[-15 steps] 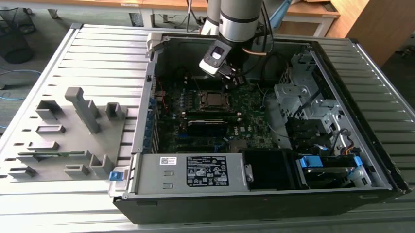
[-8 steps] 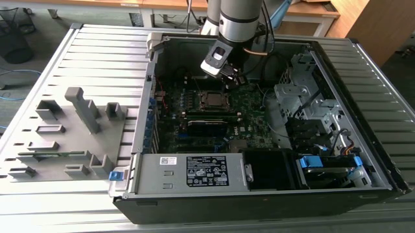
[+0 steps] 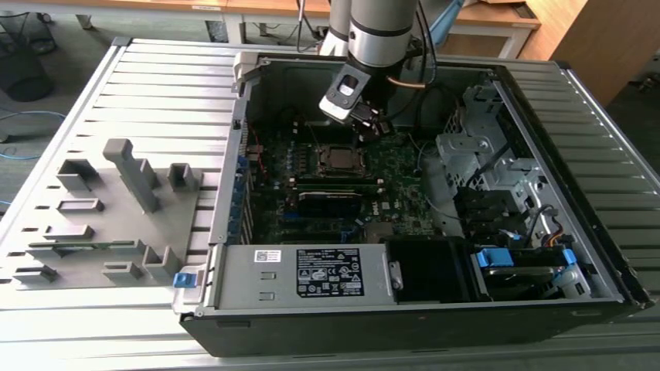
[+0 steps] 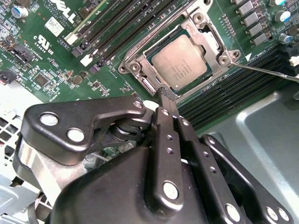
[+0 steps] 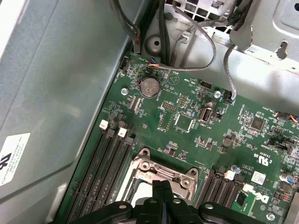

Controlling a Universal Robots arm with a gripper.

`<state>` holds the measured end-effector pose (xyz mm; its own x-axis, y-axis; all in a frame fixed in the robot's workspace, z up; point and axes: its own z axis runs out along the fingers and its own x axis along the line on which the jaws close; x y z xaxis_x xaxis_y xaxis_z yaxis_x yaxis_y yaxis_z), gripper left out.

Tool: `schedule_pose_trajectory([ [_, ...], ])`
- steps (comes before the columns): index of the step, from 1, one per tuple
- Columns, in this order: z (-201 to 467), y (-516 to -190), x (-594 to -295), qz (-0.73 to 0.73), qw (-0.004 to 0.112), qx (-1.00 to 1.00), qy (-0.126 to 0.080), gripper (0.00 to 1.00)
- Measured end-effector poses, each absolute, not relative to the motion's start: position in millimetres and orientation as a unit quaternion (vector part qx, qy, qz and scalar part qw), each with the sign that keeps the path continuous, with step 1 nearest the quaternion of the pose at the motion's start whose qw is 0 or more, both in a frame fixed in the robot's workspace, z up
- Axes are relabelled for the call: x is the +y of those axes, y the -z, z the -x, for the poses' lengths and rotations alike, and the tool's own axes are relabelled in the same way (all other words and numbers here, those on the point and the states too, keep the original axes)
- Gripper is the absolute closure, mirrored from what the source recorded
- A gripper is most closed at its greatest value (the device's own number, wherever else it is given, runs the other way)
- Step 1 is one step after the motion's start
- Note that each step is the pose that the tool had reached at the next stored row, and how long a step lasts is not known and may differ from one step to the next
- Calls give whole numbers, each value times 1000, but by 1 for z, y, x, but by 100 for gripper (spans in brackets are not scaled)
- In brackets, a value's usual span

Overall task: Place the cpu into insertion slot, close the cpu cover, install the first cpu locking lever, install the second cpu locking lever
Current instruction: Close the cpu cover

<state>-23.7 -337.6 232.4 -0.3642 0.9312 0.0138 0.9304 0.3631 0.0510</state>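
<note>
Two of four steps apparently done: cpu [image 4: 180, 63] seated in socket [image 4: 132, 66] under lowered cpu cover [image 4: 211, 46], one thin lever [image 4: 266, 71] sticking out unlatched, end effector [image 4: 167, 95] pinched together, empty, at the cover's edge.

Black, screw-studded hand [image 4: 167, 94] (silver-grey arm [image 3: 379, 31])

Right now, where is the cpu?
In the second wrist view, the cpu lies on the motherboard inside the window of the cpu cover, just beyond the gripper.

You have a slatted grey bench [image 3: 154, 77]: the open computer case [image 3: 309, 336] sits on it, and a grey fixture block [image 3: 103, 224] lies beside that, toward the exterior view's left.
</note>
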Motion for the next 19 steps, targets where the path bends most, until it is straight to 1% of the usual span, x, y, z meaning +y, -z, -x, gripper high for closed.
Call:
schedule_pose_trajectory([
  [12, 24, -232, -338, -521, 7, 853, -25, 89],
  [19, 24, -232, -338, -520, 7, 854, -25, 89],
])
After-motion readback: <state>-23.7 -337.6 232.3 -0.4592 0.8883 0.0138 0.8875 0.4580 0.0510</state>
